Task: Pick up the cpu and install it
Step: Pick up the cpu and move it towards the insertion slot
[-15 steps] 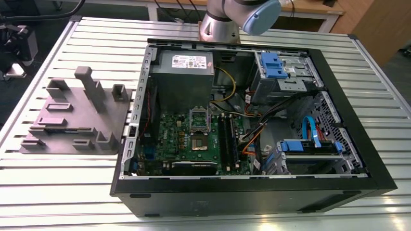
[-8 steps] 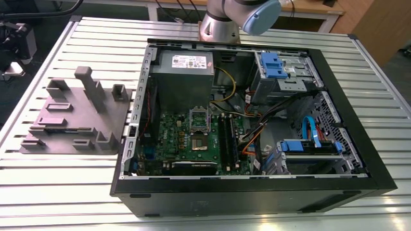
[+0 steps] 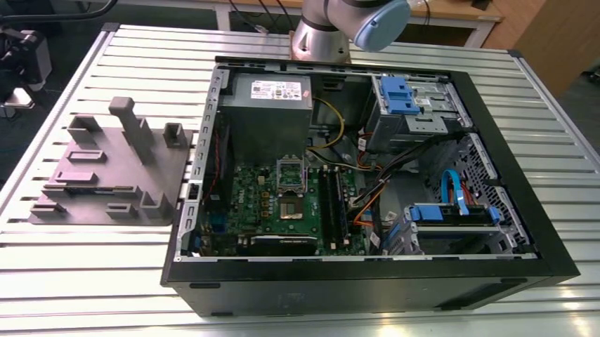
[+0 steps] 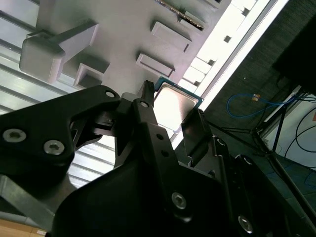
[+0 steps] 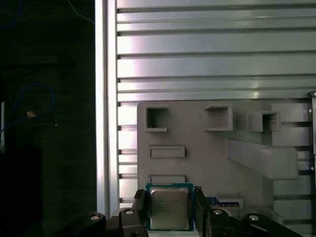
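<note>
The cpu [image 5: 169, 210] is clamped by its side edges in the narrowed gripper [image 5: 169, 194]. In the first wrist view its silvery top faces the camera, and it hangs over the grey plastic plate [image 5: 197, 148] with upright blocks. On the slatted worktop [image 3: 310, 305], that plate lies to the exterior view's left of the open computer case [image 3: 525, 232], just beside it. The socket frame [image 3: 291, 188] sits mid-motherboard.
</note>
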